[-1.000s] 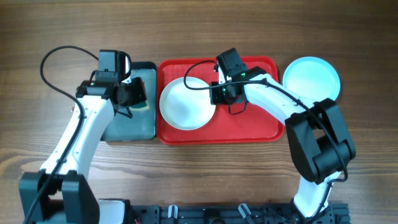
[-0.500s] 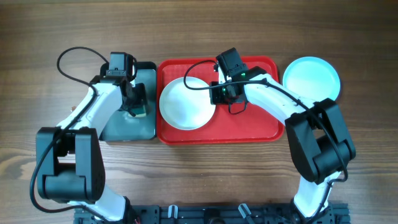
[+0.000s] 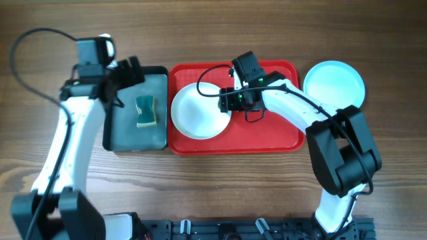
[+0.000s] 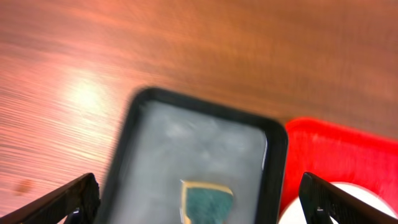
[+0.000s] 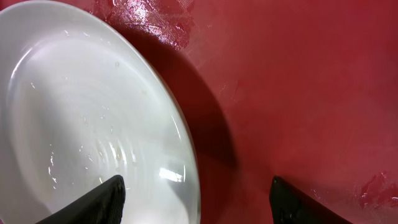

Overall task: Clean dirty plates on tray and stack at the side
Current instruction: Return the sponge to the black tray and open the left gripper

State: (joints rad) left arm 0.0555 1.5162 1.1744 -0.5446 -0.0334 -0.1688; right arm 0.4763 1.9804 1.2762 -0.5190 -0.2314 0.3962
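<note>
A white plate [image 3: 199,111] lies in the left half of the red tray [image 3: 267,137]. My right gripper [image 3: 227,100] stands open at the plate's right rim. In the right wrist view the white plate [image 5: 81,124] shows wet streaks, and its rim runs between the spread fingers of my right gripper [image 5: 196,208] without either finger touching it. A pale turquoise plate [image 3: 334,83] rests on the table right of the tray. My left gripper [image 3: 125,79] hangs open and empty over the far left corner of the black tray [image 3: 127,137].
A green sponge [image 3: 145,111] with a yellow edge lies loose in the black tray, seen in the left wrist view as the sponge [image 4: 207,202] between the wide fingers. The black tray [image 4: 273,162] butts against the red tray [image 4: 348,149]. Bare wooden table surrounds both.
My left gripper opened, dropped the sponge in the black tray and drew back up and left. My right gripper opened at the white plate's rim without shifting.
</note>
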